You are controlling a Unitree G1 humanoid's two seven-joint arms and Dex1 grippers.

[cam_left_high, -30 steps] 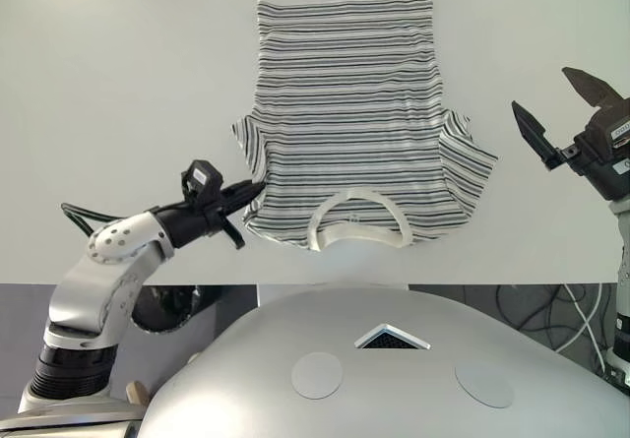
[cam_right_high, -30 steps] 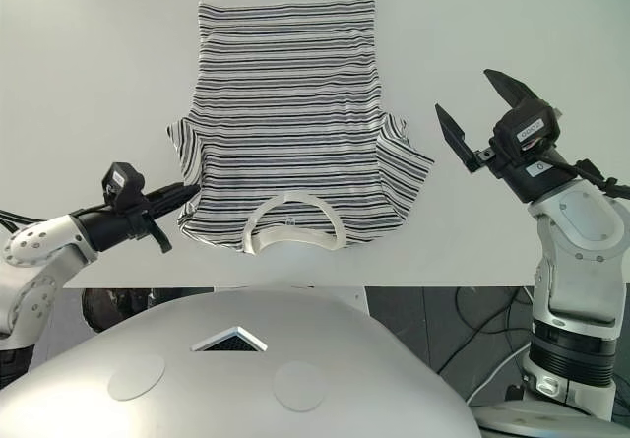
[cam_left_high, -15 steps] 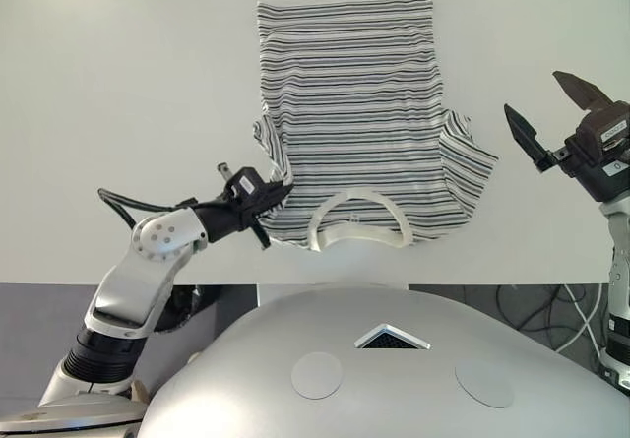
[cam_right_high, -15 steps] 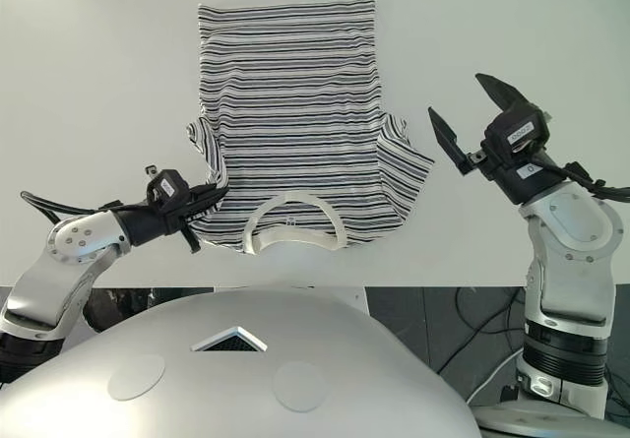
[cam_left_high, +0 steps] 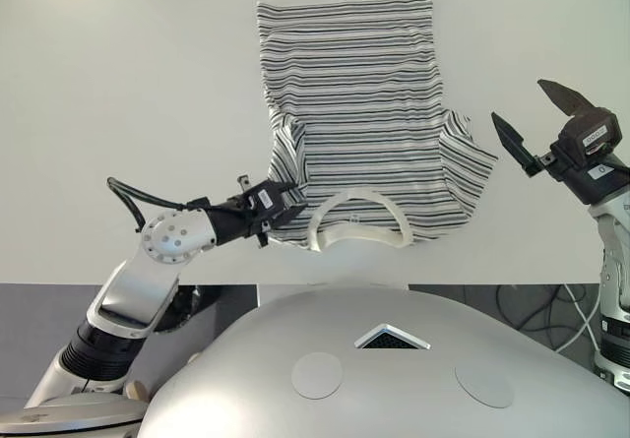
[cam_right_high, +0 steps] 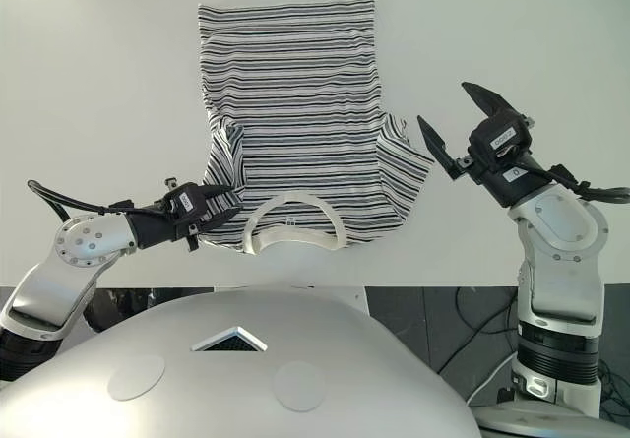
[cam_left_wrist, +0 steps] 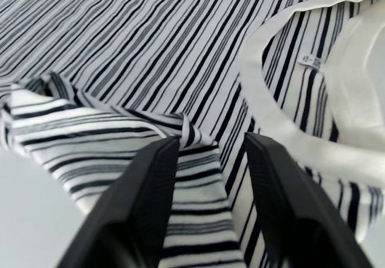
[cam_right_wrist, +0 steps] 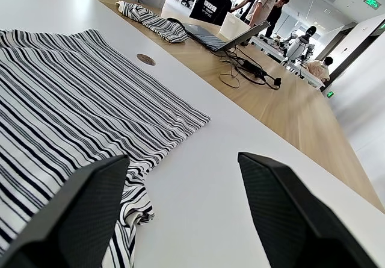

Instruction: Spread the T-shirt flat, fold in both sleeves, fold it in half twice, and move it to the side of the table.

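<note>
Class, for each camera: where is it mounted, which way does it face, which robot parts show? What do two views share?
Left eye view: head camera, facing forward and down onto the T-shirt on the table; left gripper and right gripper show.
Right eye view: same head, same scene, both arms again.
Left wrist view: on the left wrist, looking along its jaws, opening at the sleeve beside the collar.
Right wrist view: on the right wrist, looking over its open jaws across the table.
Shared: all views show the T-shirt.
</note>
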